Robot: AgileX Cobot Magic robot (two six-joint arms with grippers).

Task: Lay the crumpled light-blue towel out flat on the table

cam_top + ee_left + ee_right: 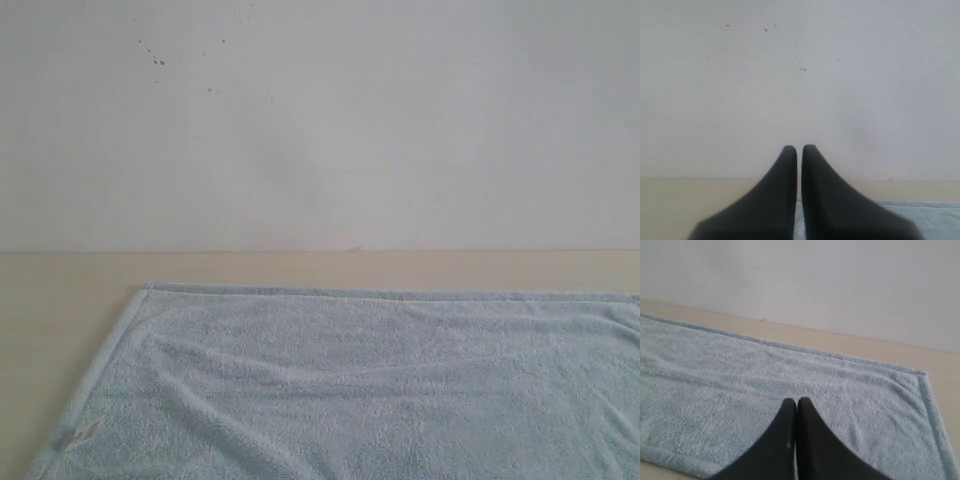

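Towel (380, 380) lies spread, near edge cut off; left gripper (799, 150) aims at wall (800, 90), right gripper (796, 402) over towel, both clenched empty.

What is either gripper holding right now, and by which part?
Nothing. The left gripper and right gripper are both shut with nothing between the fingers; the towel lies spread on the table.

The label (78, 434) on the towel (400, 380) is illegible.

Your towel (380, 390) is light blue, paler along the hem (400, 294), with a white label (78, 436) at its near left. The table (60, 300) is pale beige, the wall (400, 120) white with dark specks, left gripper (799, 150) and right gripper (796, 402) black.
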